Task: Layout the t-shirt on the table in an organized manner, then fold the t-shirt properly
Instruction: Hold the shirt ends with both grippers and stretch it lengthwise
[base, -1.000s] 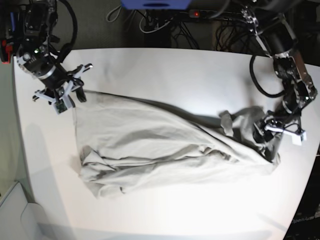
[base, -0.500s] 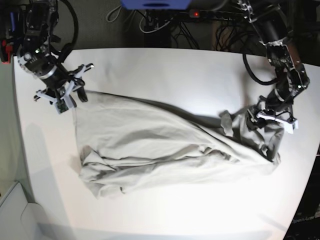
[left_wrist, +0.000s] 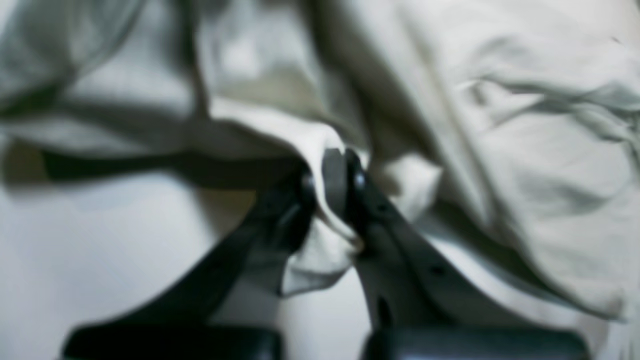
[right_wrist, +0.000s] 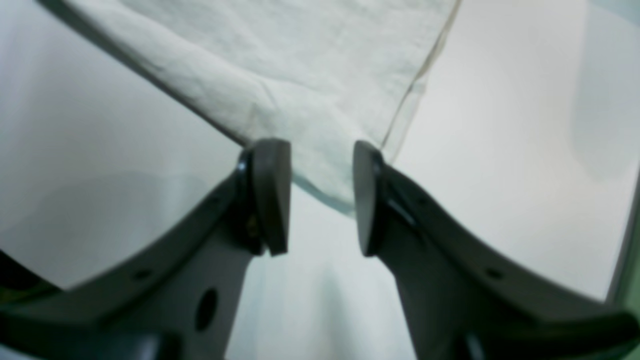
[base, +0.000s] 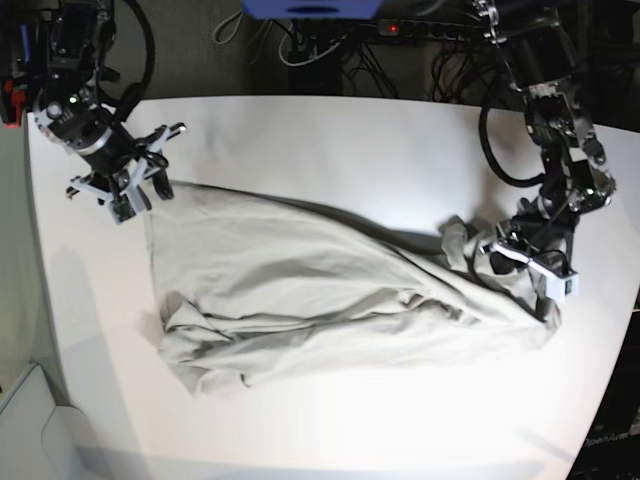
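One t-shirt lies on the white desk, crumpled rather than flat, stretched from the near-left area of the base view across to the right edge, with heavy folds bunched low on the left and a tangled knot of cloth on the right. The upper edge runs in a slanted line from the top-left corner down toward the right.

My left claw is closed on the t-shirt: in the left wrist view both dark fingers pinch a fold of the beige cloth between their tips, and a small flap hangs down between the finger arms. In the base view this claw sits at the bunched right end of the garment, low against the cloth.

My right claw stands parted, its pads apart with nothing clamped. A corner of the t-shirt lies flat on the desk just beyond and between the pads. In the base view this claw rests at the garment's upper-left corner, near the desk's left edge.

Cables and dark equipment sit beyond the far edge of the desk.
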